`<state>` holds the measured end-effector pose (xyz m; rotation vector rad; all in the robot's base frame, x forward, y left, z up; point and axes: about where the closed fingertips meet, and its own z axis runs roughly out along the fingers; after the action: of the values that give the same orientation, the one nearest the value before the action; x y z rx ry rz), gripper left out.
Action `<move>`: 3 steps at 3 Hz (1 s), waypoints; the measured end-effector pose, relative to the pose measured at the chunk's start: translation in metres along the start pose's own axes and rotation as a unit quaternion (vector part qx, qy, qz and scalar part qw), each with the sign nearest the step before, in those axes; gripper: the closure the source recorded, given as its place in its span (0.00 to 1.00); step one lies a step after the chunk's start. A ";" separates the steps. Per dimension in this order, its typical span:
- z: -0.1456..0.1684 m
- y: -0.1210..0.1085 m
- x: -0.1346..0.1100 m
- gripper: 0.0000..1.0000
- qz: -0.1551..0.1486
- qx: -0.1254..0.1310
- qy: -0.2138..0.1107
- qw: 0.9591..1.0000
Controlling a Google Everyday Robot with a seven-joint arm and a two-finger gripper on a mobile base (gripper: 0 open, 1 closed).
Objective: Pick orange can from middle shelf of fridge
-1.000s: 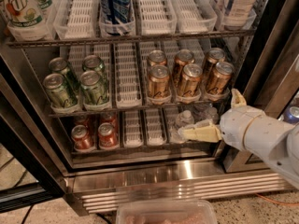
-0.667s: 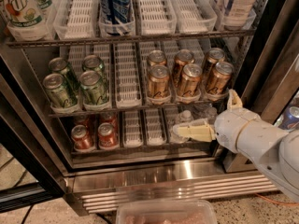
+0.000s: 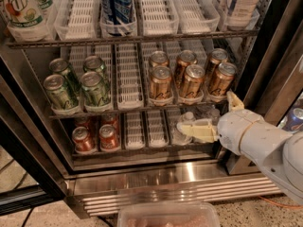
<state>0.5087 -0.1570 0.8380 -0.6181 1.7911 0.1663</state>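
Note:
Six orange cans (image 3: pixel 191 82) stand in two rows on the right half of the middle shelf (image 3: pixel 132 109) of the fridge (image 3: pixel 165 181). My gripper (image 3: pixel 204 111) is in front of the right side of the fridge, just below and to the right of the orange cans. It is open and empty. One cream finger (image 3: pixel 196 130) points left in front of the lowest tier. The other finger (image 3: pixel 233 100) points up beside the rightmost front orange can (image 3: pixel 221 79). Neither finger touches a can.
Several green cans (image 3: pixel 94 88) stand on the left of the middle shelf. Red cans (image 3: pixel 108 137) are on the lowest tier. Tall bottles (image 3: pixel 116 4) are on the top tier. Dark door edges frame both sides. A clear plastic tub (image 3: pixel 168 216) lies at the bottom.
My gripper and forearm have shifted slightly left, toward the fridge. The cans have not moved.

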 end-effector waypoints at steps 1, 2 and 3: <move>0.000 0.000 0.000 0.17 0.000 0.000 0.000 1.000; 0.000 0.000 0.000 0.33 0.000 0.000 0.000 1.000; 0.000 0.000 0.000 0.31 0.000 0.000 0.000 1.000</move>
<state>0.5089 -0.1566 0.8381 -0.6186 1.7905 0.1662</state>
